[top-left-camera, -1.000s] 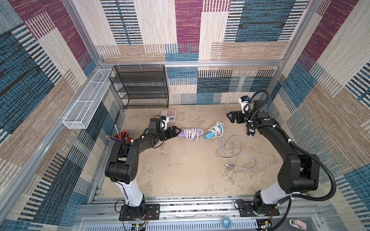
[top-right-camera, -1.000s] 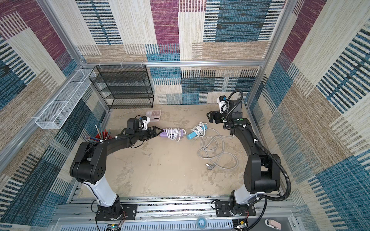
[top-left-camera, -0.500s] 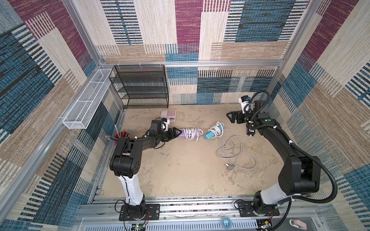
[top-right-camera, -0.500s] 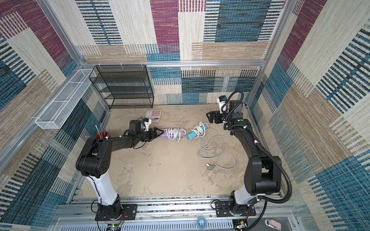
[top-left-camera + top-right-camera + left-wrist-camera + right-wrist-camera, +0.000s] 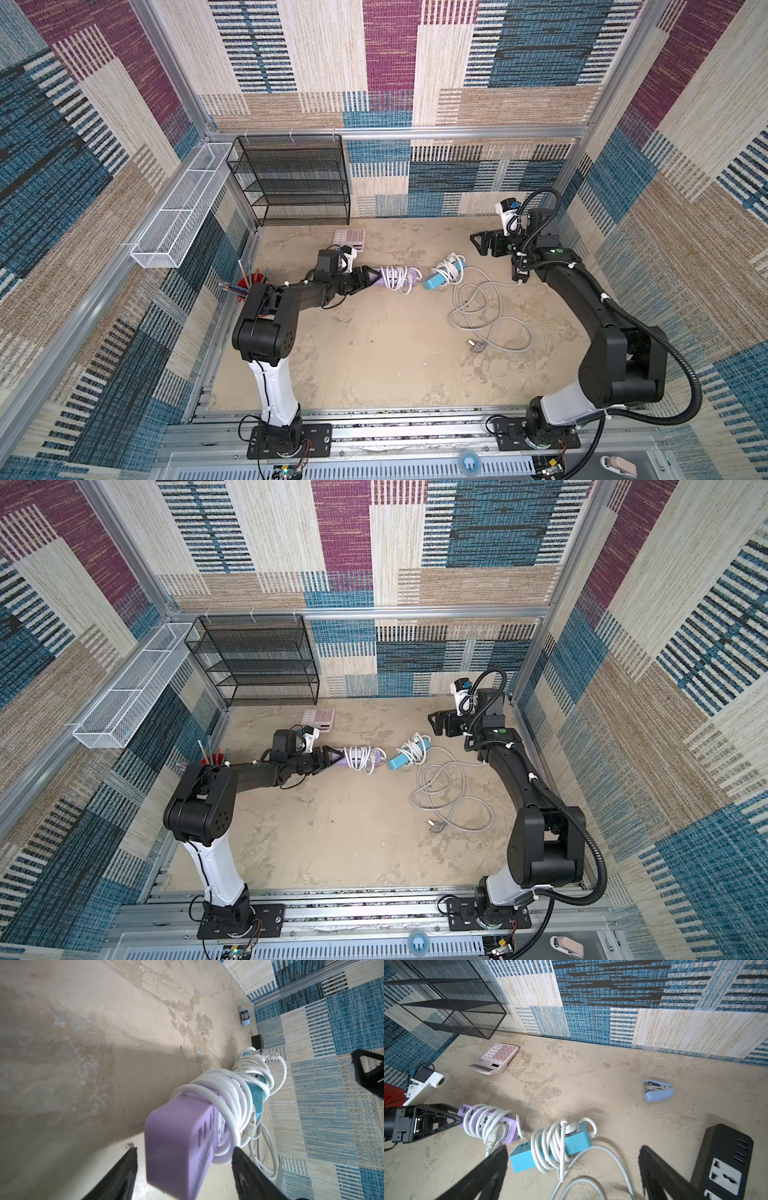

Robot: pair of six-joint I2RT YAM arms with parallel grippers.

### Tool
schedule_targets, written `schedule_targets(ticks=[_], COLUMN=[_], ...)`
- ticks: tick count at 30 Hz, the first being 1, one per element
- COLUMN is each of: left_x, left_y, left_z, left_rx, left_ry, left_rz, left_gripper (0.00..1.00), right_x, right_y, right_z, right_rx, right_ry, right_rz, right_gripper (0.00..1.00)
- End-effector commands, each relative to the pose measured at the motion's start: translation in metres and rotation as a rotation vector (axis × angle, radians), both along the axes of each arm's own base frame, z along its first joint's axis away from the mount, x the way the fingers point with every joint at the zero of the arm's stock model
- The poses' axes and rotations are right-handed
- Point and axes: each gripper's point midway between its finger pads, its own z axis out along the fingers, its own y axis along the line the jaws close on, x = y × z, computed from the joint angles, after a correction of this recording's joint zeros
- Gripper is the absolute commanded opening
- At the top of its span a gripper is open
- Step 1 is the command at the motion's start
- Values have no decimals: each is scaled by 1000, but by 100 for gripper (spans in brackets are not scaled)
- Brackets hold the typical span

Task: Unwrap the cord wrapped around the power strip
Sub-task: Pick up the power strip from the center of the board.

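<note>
The purple power strip [image 5: 172, 1147] lies flat in the far half of the bench [image 5: 374, 353], about midway between its left and right edges, with a white cord [image 5: 395, 277] coiled in several turns round its middle. Treat it as a light, rigid plastic bar with smooth sides. It will probably skate on the bench or twist in a loose pinch, so hold the bare end firmly. The cord looks thick and springy and will likely keep its curl.

Your left end effector [image 5: 373, 279] straddles that bare end, jaws partly apart with a sliver of gap on each side, gripping nothing yet. The best place to take the cord seems to be the plug [image 5: 504, 1126], which lies against the strip's socket face. Whether it is pushed in cannot be told.

Your right end effector [image 5: 478, 244] hangs wide open and empty near the far right corner. Between it and the plug sits a blue power strip [image 5: 571, 1142], also wrapped, just beside the purple one's other end. A loose grey cord [image 5: 612, 1152] near a black power strip [image 5: 726, 1157] sprawls over the right half. Either could snag. The calculator [image 5: 350, 240] and stapler [image 5: 658, 1091] lie well apart.
</note>
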Motion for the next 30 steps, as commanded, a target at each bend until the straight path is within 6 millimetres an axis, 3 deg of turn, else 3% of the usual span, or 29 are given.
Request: schedule_targets(ticks=[1, 18, 26, 30], left_x=[6, 8, 7, 6], left_y=[-6, -21, -23, -24], left_z=[8, 7, 7, 8], left_rx=[-19, -47, -55, -57], left_ry=[-38, -47, -48, -49], left_rz=[-14, -40, -51, -53], left_gripper=[71, 59, 44, 25], right_x=[1, 0, 0, 0], right_y=[2, 3, 4, 4], right_z=[10, 9, 7, 6], right_rx=[13, 17, 18, 19], right_ry=[-34, -36, -33, -32], right_rz=[5, 11, 13, 15], right_gripper=[99, 99, 99, 99])
